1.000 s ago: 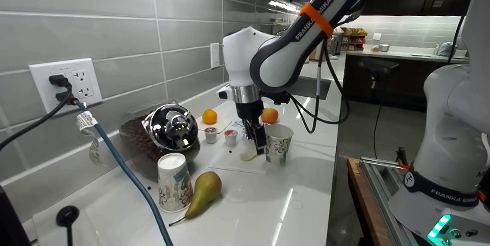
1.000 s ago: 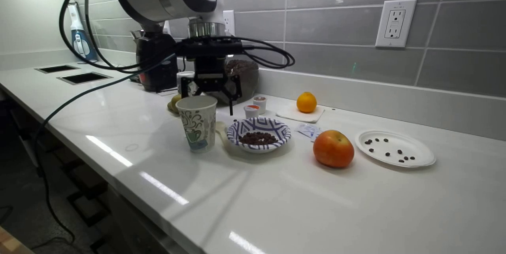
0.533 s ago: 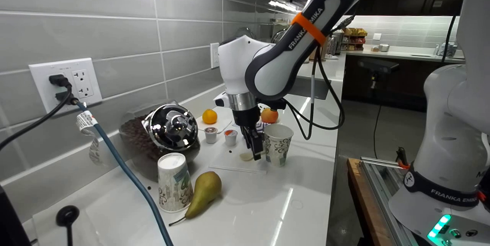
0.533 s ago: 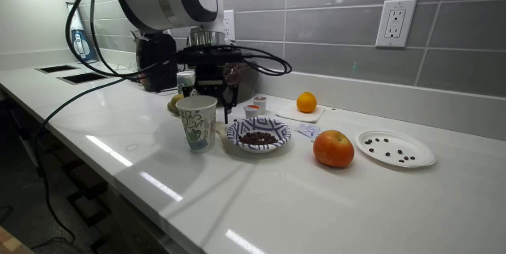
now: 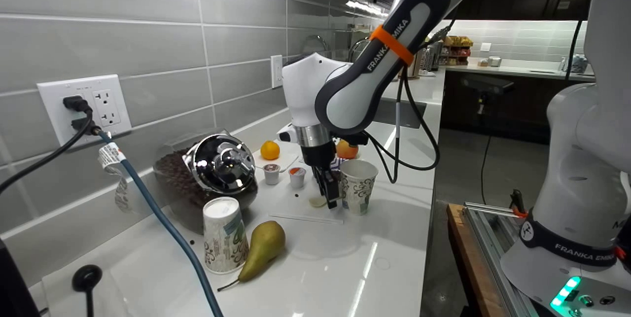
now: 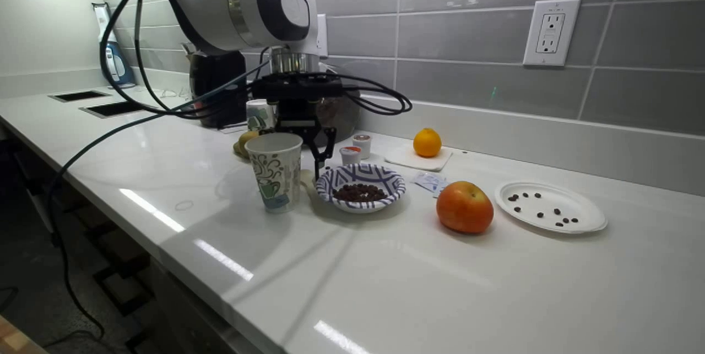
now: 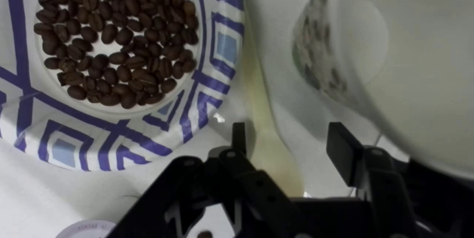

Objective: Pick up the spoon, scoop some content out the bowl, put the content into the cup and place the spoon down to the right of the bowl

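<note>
While the spoon (image 7: 263, 116) lay beside the bowl (image 7: 92, 127) of coffee beans (image 7: 124, 36), the gripper (image 7: 289, 147) straddled the spoon with jaws apart, and the cup (image 6: 274, 175) stood near the bowl.

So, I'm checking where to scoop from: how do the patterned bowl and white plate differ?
The bowl has purple patterning; the plate is plain white. The bowl is deeper, the plate shallow. The bowl holds many dark beans, the plate only a few. Both sit face up.
</note>
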